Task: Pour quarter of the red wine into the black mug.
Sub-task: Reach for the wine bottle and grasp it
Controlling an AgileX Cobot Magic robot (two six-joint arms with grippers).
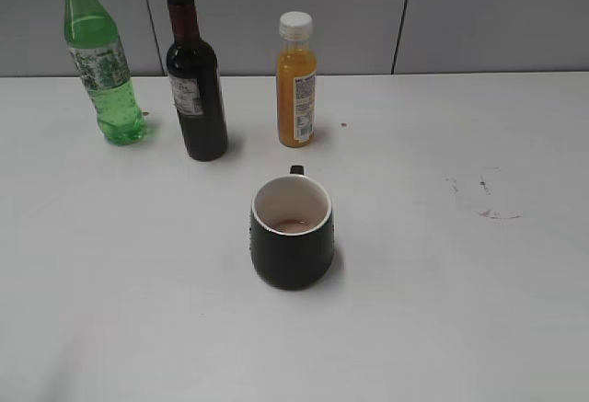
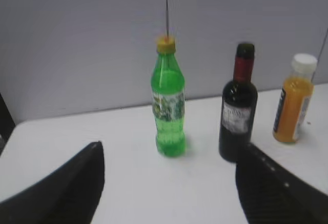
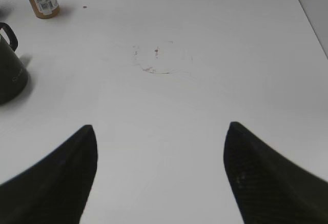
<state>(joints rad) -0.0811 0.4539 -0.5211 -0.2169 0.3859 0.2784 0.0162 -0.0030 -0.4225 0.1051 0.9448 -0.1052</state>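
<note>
The red wine bottle, dark glass with red neck foil and a white label, stands upright at the back of the white table; it also shows in the left wrist view. The black mug stands in the middle, handle pointing away, with a thin reddish residue at its bottom; its edge shows in the right wrist view. My left gripper is open and empty, well short of the bottles. My right gripper is open and empty over bare table to the right of the mug. Neither gripper shows in the exterior view.
A green plastic bottle stands left of the wine, also in the left wrist view. An orange juice bottle stands right of the wine. Faint reddish stains mark the table at right. A grey wall runs behind.
</note>
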